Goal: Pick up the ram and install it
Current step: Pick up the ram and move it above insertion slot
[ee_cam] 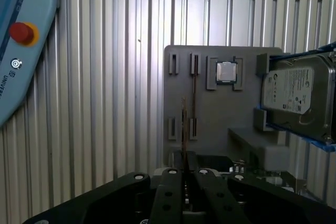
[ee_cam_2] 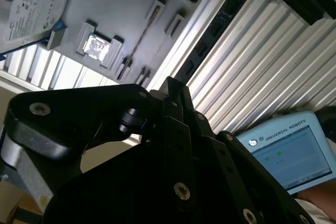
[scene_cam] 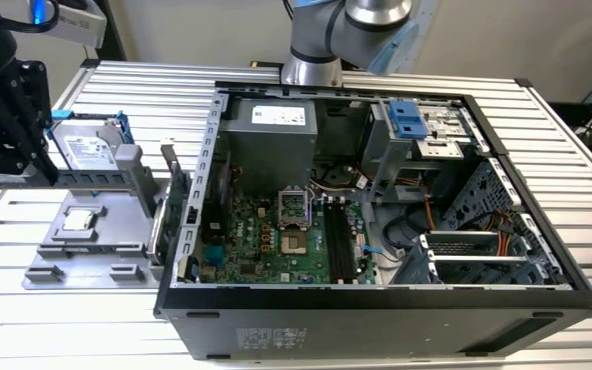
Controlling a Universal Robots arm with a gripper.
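Ram [ee_cam: 183,121] sits pinched edge-on in the end effector [ee_cam: 184,157], held above the grey tray [ee_cam: 220,114]. Pickup looks done. Installing it calls for squaring it to the motherboard slots [scene_cam: 339,243].

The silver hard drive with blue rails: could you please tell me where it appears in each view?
Exterior view: the hard drive leans on the grey holder, to the exterior view's left of the computer case.
Second wrist view: the hard drive sits at the grey holder's edge, near the square chip.
First wrist view: it overhangs the holder's side, beside the chip.
Shared landmark: the square chip seated in the holder.
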